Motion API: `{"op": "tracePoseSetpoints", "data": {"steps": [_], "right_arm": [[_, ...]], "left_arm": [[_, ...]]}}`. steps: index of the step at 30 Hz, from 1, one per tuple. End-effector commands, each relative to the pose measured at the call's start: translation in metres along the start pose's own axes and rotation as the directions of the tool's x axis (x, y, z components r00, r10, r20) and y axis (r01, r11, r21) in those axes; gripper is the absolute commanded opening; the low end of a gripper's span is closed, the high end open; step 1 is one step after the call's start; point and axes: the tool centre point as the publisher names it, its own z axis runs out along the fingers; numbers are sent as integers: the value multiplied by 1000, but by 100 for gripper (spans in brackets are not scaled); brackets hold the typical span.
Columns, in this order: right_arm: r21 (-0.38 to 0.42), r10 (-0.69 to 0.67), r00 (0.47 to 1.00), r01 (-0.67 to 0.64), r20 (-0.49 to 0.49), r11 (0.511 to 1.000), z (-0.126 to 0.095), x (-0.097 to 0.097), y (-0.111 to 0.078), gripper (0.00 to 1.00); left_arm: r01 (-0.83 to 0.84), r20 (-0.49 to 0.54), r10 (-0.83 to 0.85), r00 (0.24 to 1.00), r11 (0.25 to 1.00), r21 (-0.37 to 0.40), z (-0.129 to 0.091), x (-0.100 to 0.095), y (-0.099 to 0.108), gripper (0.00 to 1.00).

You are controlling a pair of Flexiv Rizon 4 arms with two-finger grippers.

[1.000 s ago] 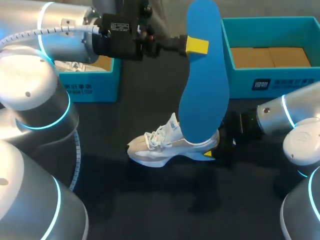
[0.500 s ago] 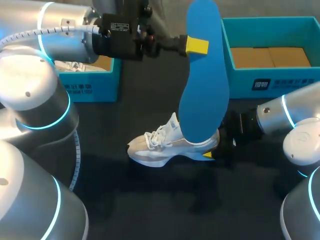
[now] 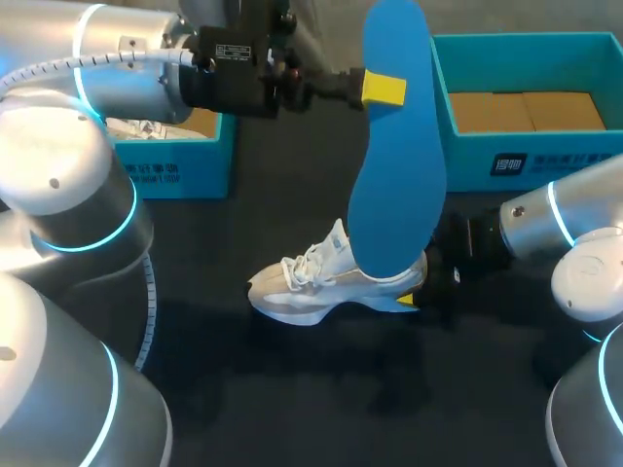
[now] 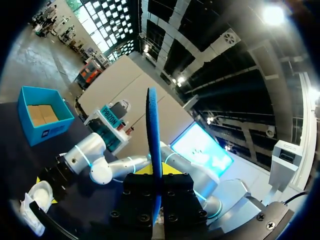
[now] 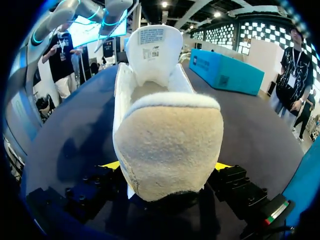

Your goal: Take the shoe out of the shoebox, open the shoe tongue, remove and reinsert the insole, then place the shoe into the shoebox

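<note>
A white shoe point(image 3: 316, 284) stands on the black table, toe to the left. My left gripper point(image 3: 382, 88) is high above it, shut on a blue insole point(image 3: 397, 165) that hangs down with its lower end at the shoe's heel. The left wrist view shows the insole point(image 4: 153, 135) edge-on between that gripper's point(image 4: 157, 182) black fingers. My right gripper point(image 3: 414, 289) is at the shoe's heel. In its own view the beige heel point(image 5: 167, 145) fills the space between the wide-set yellow fingertips point(image 5: 109, 164) of my right gripper point(image 5: 165, 167), which stands open.
A teal shoebox point(image 3: 531, 161) with brown card inside stands at the back right, also seen as the teal shoebox point(image 4: 42, 117) in the left wrist view. A second teal box point(image 3: 180, 165) with white contents is at the back left.
</note>
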Motion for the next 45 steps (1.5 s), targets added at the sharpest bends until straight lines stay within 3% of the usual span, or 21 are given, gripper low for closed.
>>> {"op": "tracePoseSetpoints", "data": {"steps": [1, 10, 24, 34, 45], "right_arm": [[72, 6, 1000, -7, 3, 997, -10, 0, 7, 100], [212, 26, 1000, -25, 1, 977, -34, -1, 10, 100], [432, 60, 998, -49, -13, 900, -68, -1, 15, 100], [510, 51, 999, -50, 11, 859, -85, 7, 26, 100], [591, 21, 999, -35, 31, 806, -84, 11, 45, 100]], "left_arm": [[0, -1, 0, 1000, 1000, 0, 1, 0, 0, 0], [0, -1, 0, 1000, 1000, 0, 1, 0, 0, 0], [0, -1, 0, 1000, 1000, 0, 1, 0, 0, 0], [0, -1, 0, 1000, 1000, 0, 1, 0, 0, 0], [0, -1, 0, 1000, 1000, 0, 1, 0, 0, 0]]}}
